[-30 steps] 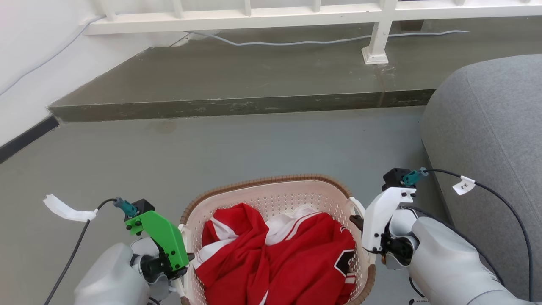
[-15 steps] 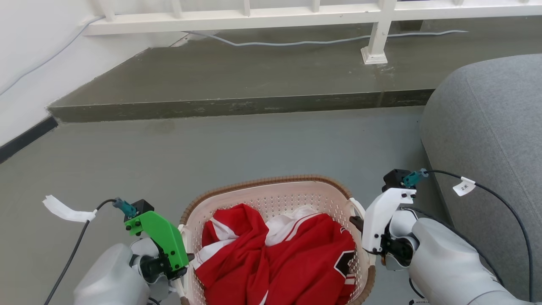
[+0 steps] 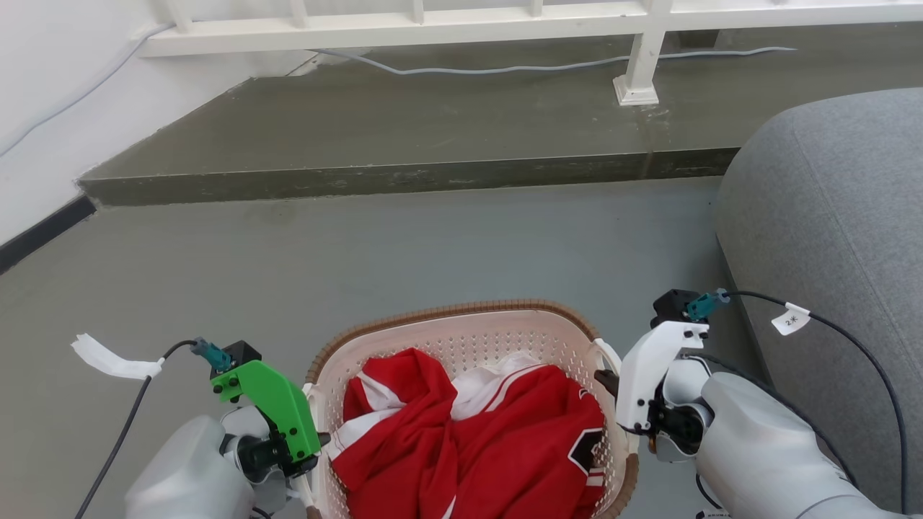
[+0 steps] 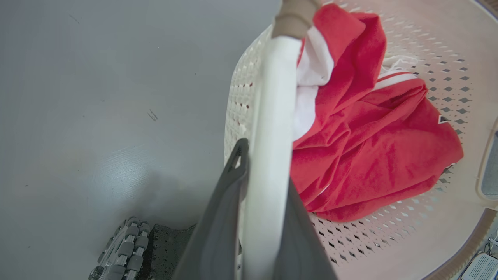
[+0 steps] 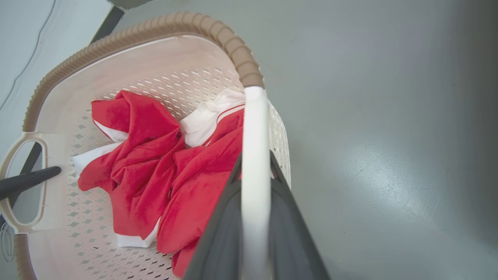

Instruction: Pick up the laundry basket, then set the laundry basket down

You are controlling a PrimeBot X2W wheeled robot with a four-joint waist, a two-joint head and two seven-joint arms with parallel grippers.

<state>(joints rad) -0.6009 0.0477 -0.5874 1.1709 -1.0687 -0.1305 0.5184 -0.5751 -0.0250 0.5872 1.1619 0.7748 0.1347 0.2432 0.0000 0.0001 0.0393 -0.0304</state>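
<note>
laundry basket [image 3: 469,340] clamped at both handles [image 5: 253,136]; open floor [image 3: 433,245] ahead.

laundry basket [image 3: 447,311]: sat near and central, between the two grippers.
clothing [image 3: 497,440]: lay heaped inside the basket.
left gripper [image 3: 322,437]: was at the left handle [image 4: 272,116], one finger on each side of it.
right gripper [image 3: 604,378]: was at the right handle [image 5: 255,155], straddling it likewise.
sofa [image 3: 829,238]: stood to the basket's right, just beyond the right arm.
floor [image 3: 433,245]: stretched ahead of the basket.
step [image 3: 404,130]: ran across behind that floor.
railing [image 3: 433,29]: stood on the step's far side.
cable [image 3: 505,70]: lay on the step, before the railing.
wall [image 3: 43,108]: rose at the far left.
</note>
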